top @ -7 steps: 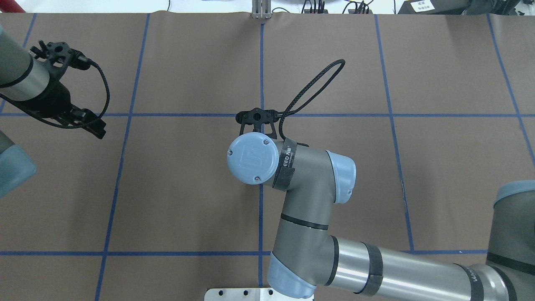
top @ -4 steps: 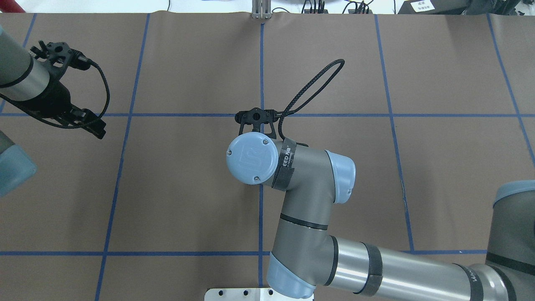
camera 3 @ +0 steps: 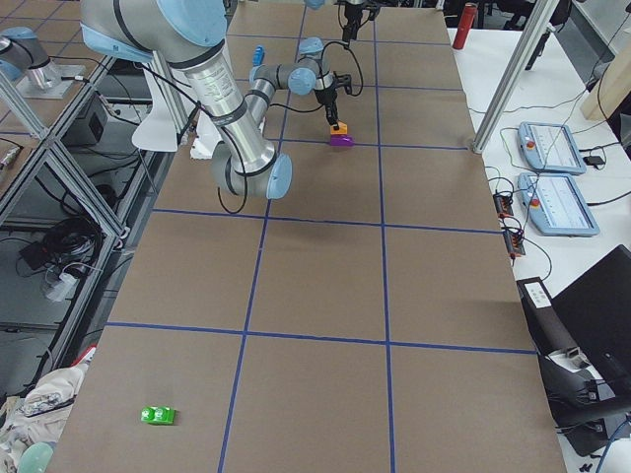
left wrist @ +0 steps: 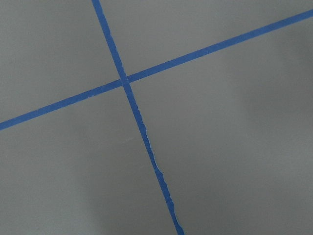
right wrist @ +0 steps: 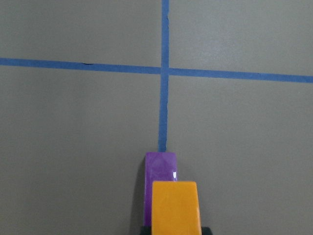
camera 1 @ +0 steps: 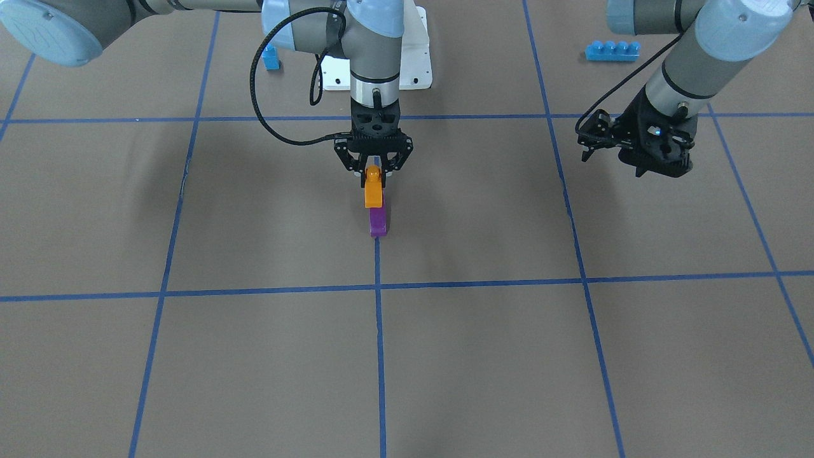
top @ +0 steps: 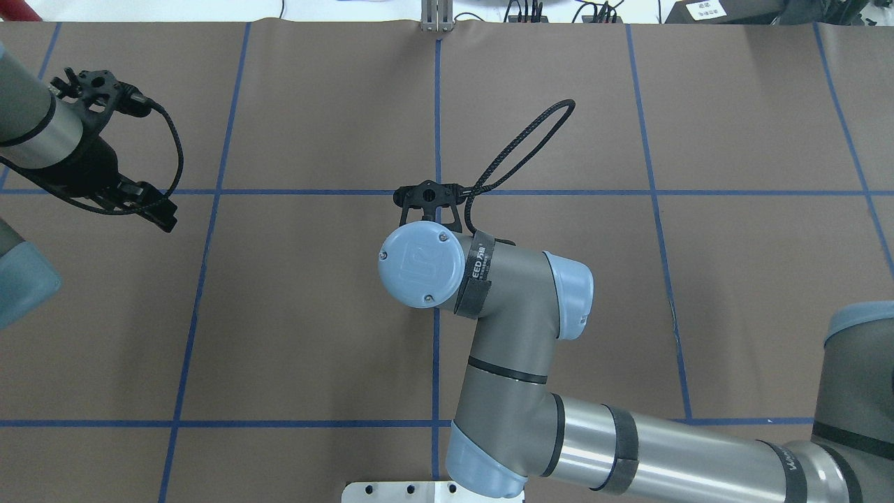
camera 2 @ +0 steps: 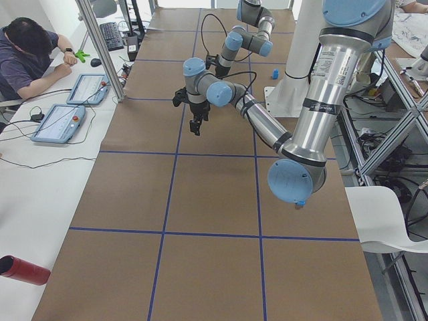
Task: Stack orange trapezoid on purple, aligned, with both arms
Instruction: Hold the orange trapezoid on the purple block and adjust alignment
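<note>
The orange trapezoid [camera 1: 374, 189] is held upright in my right gripper [camera 1: 373, 172], whose fingers close on its stud end. It sits directly over the purple brick [camera 1: 378, 222], which stands on the table at a tape line. I cannot tell whether the two touch. The right wrist view shows the orange brick [right wrist: 175, 205] at the bottom centre with the purple brick [right wrist: 160, 169] just beyond it, their sides roughly in line. My left gripper [top: 162, 215] hovers far off at the table's left, empty and wide open. The right arm hides both bricks in the overhead view.
A small blue single-stud brick [camera 1: 271, 57] lies near the white base plate [camera 1: 416, 67]. A long blue four-stud brick [camera 1: 612, 50] lies near the left arm's base. A green piece [camera 3: 158, 415] lies far off at the table's right end. Blue tape lines grid the brown table.
</note>
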Robot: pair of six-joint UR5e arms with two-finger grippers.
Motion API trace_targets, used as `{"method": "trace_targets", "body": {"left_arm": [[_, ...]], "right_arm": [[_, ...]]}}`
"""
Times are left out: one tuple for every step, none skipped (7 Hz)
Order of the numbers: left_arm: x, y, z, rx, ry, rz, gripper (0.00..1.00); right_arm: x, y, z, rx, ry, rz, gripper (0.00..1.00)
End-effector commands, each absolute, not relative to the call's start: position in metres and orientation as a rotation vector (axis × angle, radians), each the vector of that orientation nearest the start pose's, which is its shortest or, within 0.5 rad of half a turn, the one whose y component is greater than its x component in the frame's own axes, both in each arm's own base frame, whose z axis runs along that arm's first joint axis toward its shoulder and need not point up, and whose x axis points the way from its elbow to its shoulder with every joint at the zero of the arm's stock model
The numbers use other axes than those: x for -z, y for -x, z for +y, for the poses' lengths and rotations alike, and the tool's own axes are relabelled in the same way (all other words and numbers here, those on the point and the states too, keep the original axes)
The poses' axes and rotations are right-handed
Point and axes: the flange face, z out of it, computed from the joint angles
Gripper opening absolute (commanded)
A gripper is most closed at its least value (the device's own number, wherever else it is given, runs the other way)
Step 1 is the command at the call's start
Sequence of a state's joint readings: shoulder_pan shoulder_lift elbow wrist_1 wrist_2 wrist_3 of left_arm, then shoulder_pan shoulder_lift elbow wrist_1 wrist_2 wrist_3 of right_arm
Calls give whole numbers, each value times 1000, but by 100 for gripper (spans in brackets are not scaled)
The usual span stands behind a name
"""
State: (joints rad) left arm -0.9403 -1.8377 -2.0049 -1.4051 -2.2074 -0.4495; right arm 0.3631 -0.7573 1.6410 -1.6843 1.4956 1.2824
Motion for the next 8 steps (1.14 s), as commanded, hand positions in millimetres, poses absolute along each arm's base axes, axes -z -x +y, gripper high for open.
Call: {"method": "trace_targets", "body": {"left_arm": [[-338, -258, -479, -341, -125, 802, 100], [-338, -258, -479, -341, -125, 802, 100], [-338, -258, -479, -341, -125, 802, 100], [-338, -258, -479, -341, -125, 802, 100], [-337, -258, -479, -340, -125, 802, 100], [-338, -258, -479, -341, -125, 802, 100], [-337, -258, -479, -340, -125, 802, 100], [-336, -258, -479, -341, -128, 804, 100]], "right_arm": [[-154, 604, -379, -99, -313, -705, 0], [-153, 603, -380, -100, -315, -708, 0], [-153, 604, -379, -97, -315, -708, 0], [-152, 607, -382, -100, -326, -741, 0], [-158, 616, -385, -101, -330, -748, 0], [-159, 615, -386, -101, -331, -746, 0], [-162, 614, -387, -102, -328, -737, 0], [-163, 612, -388, -104, -327, -734, 0]]}}
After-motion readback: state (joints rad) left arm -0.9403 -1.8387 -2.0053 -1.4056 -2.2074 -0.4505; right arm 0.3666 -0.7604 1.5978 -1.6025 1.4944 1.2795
